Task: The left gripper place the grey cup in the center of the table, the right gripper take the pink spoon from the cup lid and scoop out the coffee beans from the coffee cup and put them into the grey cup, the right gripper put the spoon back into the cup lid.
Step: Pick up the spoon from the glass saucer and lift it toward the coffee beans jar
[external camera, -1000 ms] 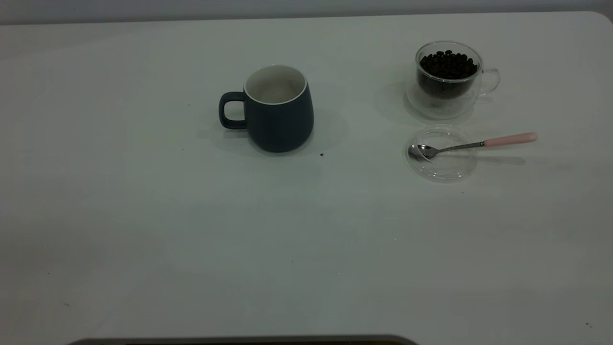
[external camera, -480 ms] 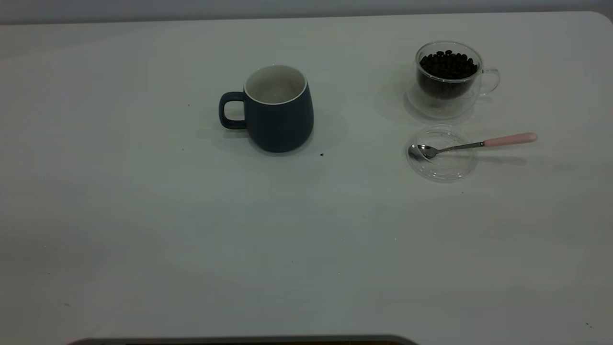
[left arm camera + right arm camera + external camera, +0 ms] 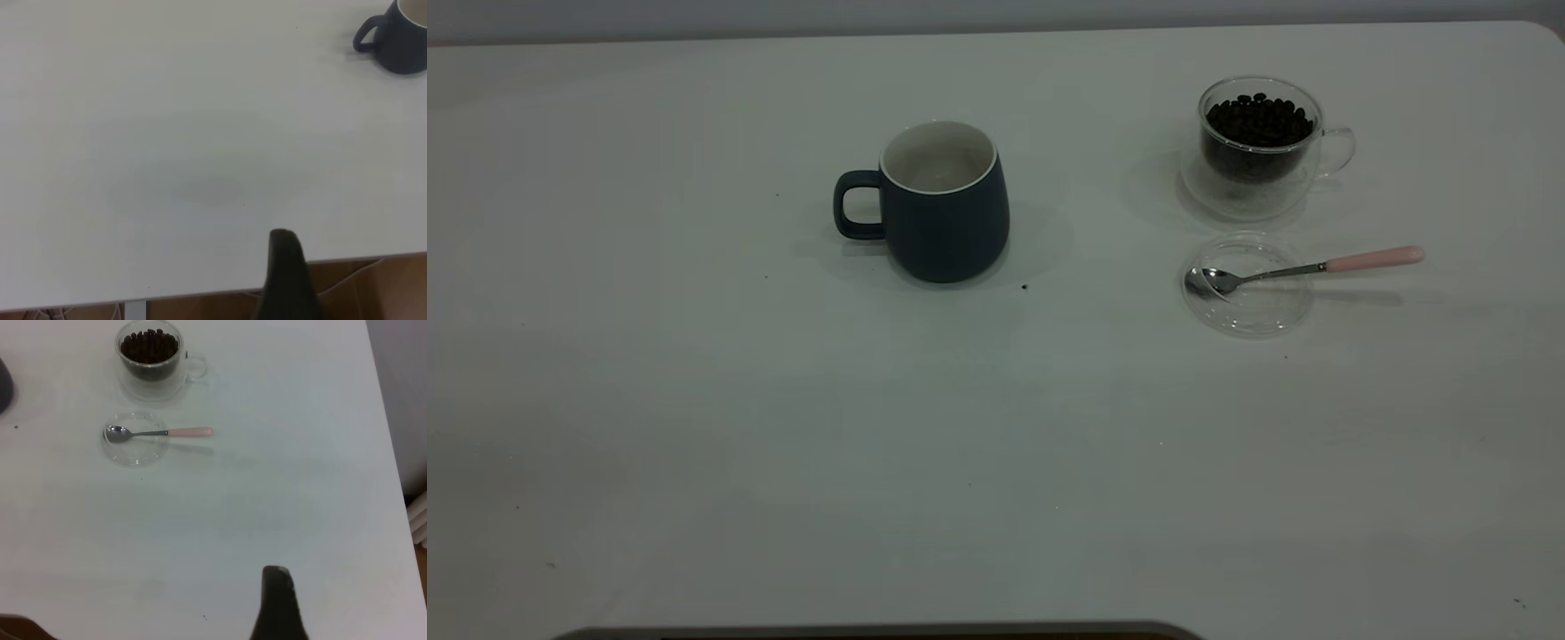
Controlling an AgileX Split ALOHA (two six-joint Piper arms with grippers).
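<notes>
Two arms sit back off the table [image 3: 694,427]; finger state cannot be told. Grey cup [image 3: 947,209] stands upright near centre, handle toward the left arm for pickup. Coffee cup [image 3: 1258,147] holds coffee beans [image 3: 1258,120]; just beside it, pink spoon [image 3: 1303,268] rests bowl-down in cup lid [image 3: 1249,316], handle overhanging toward the right arm.

The grey cup [image 3: 943,200] is sitting mid-bench [image 3: 694,444]. At its three o'clock, the coffee cup [image 3: 1258,147] is holding the coffee beans [image 3: 1258,120]; the cup lid [image 3: 1247,286] is lying at that cup's six o'clock, the pink spoon [image 3: 1303,268] resting across it.

Pink spoon [image 3: 159,433] bowl-down on cup lid [image 3: 135,440]
</notes>
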